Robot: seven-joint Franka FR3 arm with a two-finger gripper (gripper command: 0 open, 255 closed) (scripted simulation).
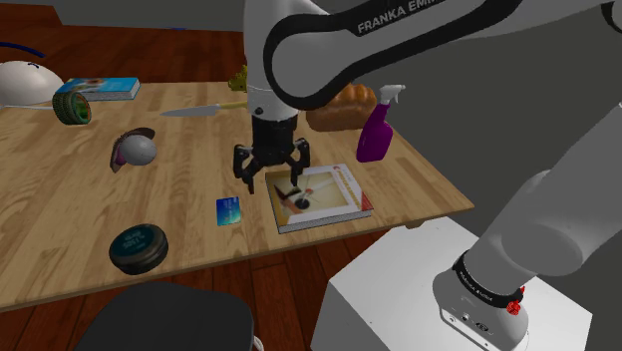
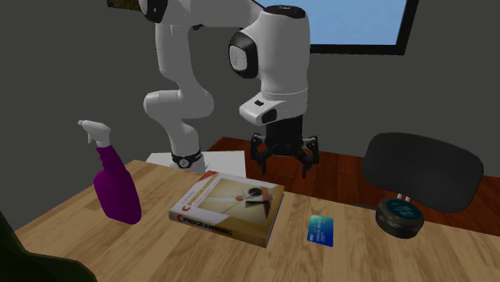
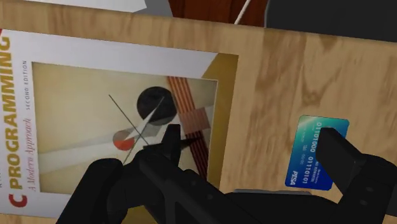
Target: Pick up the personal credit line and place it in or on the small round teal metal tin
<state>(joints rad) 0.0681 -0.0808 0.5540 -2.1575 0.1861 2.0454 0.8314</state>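
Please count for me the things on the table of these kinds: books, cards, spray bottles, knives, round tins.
Books: 2
Cards: 1
Spray bottles: 1
Knives: 1
Round tins: 1
Total: 6

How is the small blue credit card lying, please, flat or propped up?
Flat: the small blue credit card lies face-up on the wooden table.

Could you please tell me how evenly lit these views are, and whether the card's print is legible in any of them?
Shoulder view: soft, even light on the wooden table; the blue card is too small to read. Second exterior view: a dark grey wall, a bright blue window behind the arm. Wrist view: no glare, the card's digits are legible near the open gripper.
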